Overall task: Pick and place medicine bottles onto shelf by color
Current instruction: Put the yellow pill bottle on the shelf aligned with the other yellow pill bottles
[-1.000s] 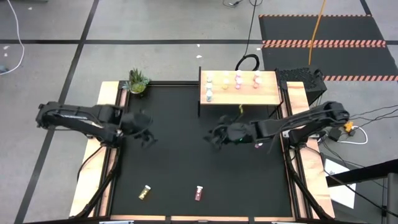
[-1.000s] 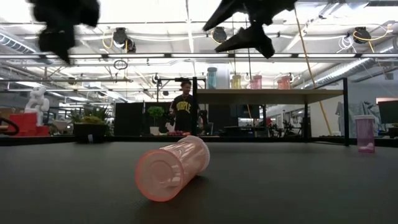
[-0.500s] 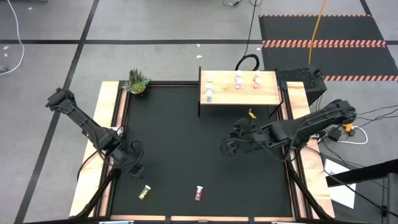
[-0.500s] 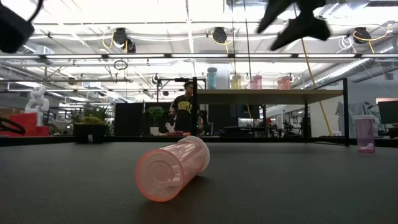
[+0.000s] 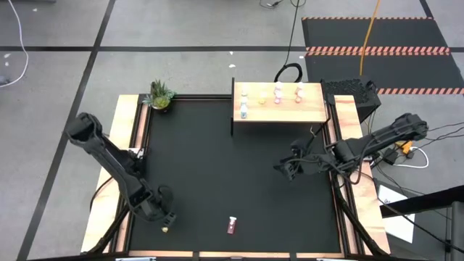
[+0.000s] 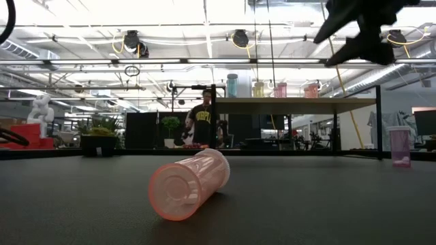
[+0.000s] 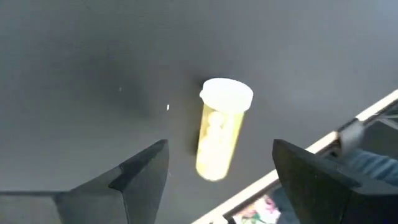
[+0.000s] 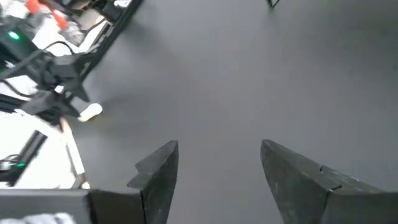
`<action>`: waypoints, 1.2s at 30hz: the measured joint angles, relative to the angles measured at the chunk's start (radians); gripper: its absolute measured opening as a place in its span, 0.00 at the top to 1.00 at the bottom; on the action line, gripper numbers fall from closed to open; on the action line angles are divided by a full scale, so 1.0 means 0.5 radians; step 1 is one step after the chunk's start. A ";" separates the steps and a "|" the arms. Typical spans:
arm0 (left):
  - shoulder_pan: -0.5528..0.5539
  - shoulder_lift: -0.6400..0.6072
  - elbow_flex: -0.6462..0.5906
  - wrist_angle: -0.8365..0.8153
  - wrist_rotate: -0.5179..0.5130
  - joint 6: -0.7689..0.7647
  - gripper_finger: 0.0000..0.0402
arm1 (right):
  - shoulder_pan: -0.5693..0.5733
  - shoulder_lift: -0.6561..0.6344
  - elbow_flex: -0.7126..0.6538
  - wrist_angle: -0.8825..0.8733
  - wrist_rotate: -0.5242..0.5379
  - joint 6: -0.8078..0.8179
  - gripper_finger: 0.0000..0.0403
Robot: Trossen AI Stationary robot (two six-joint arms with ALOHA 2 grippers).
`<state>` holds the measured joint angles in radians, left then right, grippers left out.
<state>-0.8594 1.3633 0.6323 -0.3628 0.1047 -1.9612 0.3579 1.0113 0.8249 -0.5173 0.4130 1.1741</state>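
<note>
Left claw (image 7: 217, 171) gapes over a lying yellow bottle (image 7: 219, 127); right claw (image 8: 217, 168) open, empty.

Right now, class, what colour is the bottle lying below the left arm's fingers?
Yellow bottle with a white cap, clearest in the left wrist view.

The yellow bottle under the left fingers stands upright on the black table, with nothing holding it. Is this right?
Not upright. The left wrist view shows the yellow bottle lying on its side on the black table, below the open left fingers, with nothing holding it.
</note>
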 joint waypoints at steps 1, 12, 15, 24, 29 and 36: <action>-0.004 0.037 0.000 0.029 0.000 0.024 0.29 | 0.004 -0.015 -0.062 0.078 -0.019 0.025 0.45; -0.029 0.240 0.008 0.115 0.015 0.115 0.51 | 0.021 -0.054 -0.365 0.529 -0.245 0.158 0.45; -0.030 0.242 0.008 0.074 0.021 0.056 0.64 | 0.022 -0.058 -0.365 0.530 -0.220 0.148 0.45; -0.023 0.241 0.003 0.118 0.010 0.019 0.77 | 0.022 -0.081 -0.365 0.530 -0.201 0.119 0.45; 0.009 0.224 0.044 0.244 -0.081 0.081 0.73 | 0.022 -0.080 -0.365 0.710 -0.202 -0.012 0.45; 0.195 0.203 0.224 0.505 -0.597 0.907 0.72 | 0.017 0.081 -0.364 1.572 -0.395 -0.485 0.45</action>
<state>-0.7617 1.4650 0.7442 -0.1103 -0.1938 -1.5078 0.3667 1.0520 0.6430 0.2687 0.2155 0.9319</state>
